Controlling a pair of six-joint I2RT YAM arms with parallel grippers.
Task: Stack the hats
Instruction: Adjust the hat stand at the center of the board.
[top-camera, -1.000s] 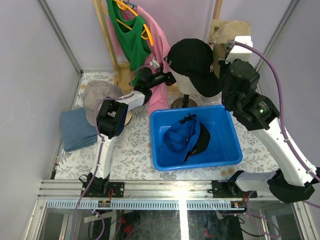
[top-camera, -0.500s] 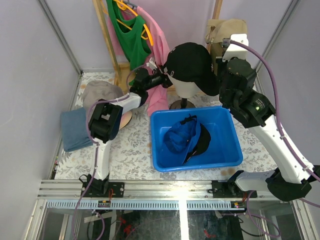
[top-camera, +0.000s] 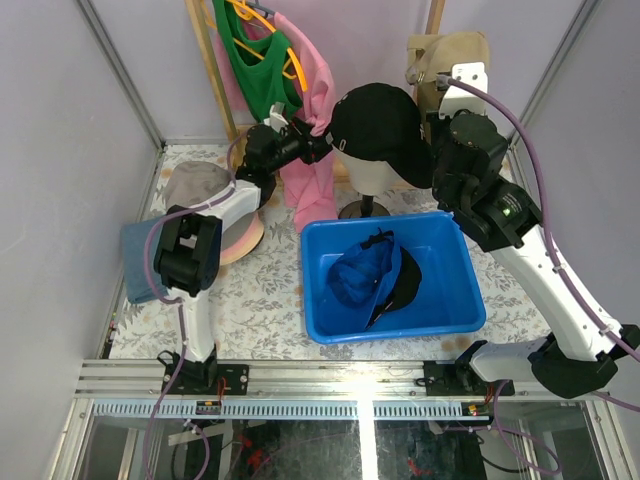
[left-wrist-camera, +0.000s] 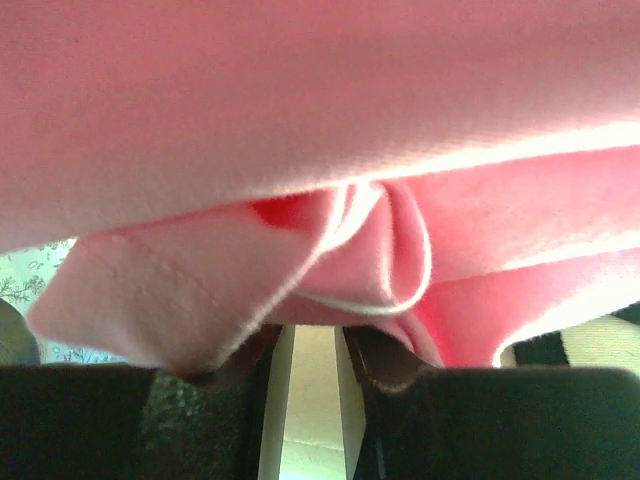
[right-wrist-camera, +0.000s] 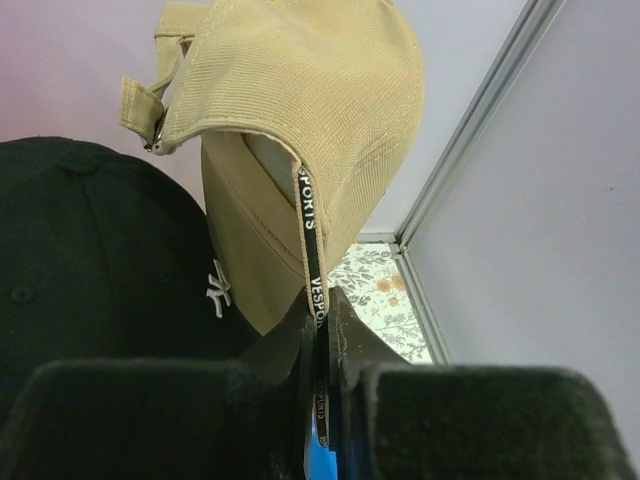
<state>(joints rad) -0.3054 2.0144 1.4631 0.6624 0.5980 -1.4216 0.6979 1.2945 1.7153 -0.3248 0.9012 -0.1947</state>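
Observation:
A khaki cap (top-camera: 445, 50) hangs at the back right, and my right gripper (right-wrist-camera: 320, 330) is shut on the black printed band at its rim (right-wrist-camera: 310, 230). A black cap with a white logo (top-camera: 380, 120) sits on the cream mannequin head; it also shows in the right wrist view (right-wrist-camera: 90, 250). My left gripper (top-camera: 316, 146) is raised beside that cap, pressed into the hanging pink shirt (top-camera: 305, 185). In the left wrist view pink fabric (left-wrist-camera: 300, 120) drapes over the fingertips, and the jaws stand a little apart (left-wrist-camera: 310, 345). A blue cap (top-camera: 358, 275) and a black hat (top-camera: 405, 282) lie in the blue bin (top-camera: 390, 222).
A grey-taupe hat (top-camera: 195, 185) sits on a pink hat (top-camera: 243, 240) at the left, beside a folded blue cloth (top-camera: 140, 265). A green shirt (top-camera: 255, 70) hangs on the wooden rack at the back. Grey walls close in both sides.
My left arm has swung left and up, away from the black cap's back and into the pink shirt, pushing it left. My right arm has moved the khaki cap slightly left.

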